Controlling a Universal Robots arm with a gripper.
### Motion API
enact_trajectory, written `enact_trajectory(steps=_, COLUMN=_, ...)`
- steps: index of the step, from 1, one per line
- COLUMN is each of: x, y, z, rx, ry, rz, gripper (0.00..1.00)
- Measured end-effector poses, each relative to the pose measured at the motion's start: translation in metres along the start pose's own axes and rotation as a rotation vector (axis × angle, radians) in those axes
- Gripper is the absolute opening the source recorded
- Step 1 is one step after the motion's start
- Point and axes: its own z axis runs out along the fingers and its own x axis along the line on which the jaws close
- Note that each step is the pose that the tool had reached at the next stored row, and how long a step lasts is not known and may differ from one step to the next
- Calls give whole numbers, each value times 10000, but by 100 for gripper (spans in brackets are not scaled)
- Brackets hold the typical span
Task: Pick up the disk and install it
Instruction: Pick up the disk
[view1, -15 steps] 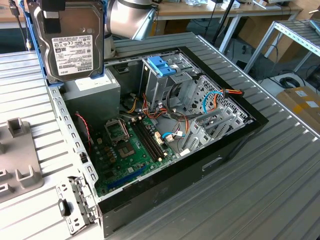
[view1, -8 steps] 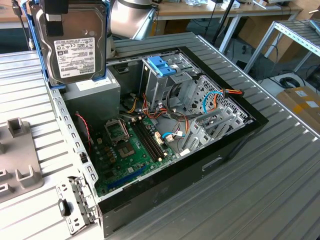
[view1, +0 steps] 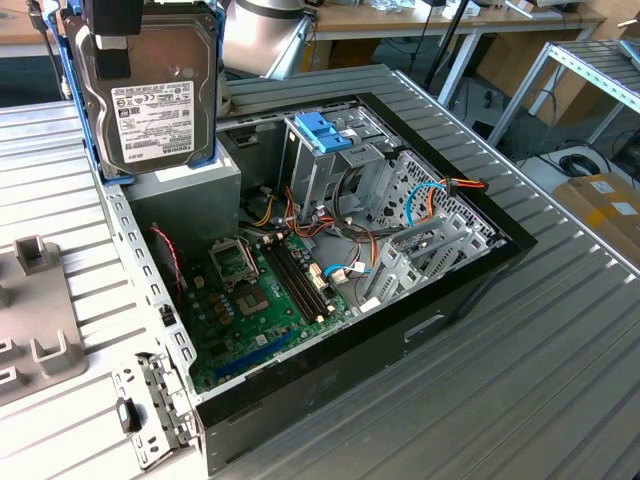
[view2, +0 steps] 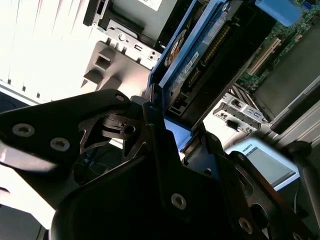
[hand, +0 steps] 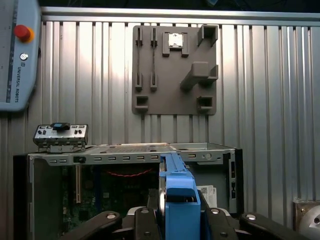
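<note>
Exterior view, left to right: grey fixture plate (view1: 40, 330) lower left on the ribbed table (view1: 560, 380). Upper left, the disk (view1: 150, 85) is held in the air with its label to camera, gripper (view1: 113, 45) fingers clenched on its blue carrier. Centre: open PC case (view1: 330, 370), motherboard (view1: 260, 290), upright drive cage (view1: 330, 170) with blue handle (view1: 325, 130). Orange and blue cables (view1: 445, 188) crowd the cage's right side.

The disk (view1: 150, 85), a grey-metal drive with a white label framed by a light-blue carrier, is held upright in the air, label facing the exterior view, above the open computer case (view1: 420, 320) at that view's left
</note>
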Motion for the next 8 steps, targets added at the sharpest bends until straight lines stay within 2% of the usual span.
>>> enact_trajectory(steps=8, x=77, y=-2, z=-5, rx=0, ry=1, rz=-1, gripper=37)
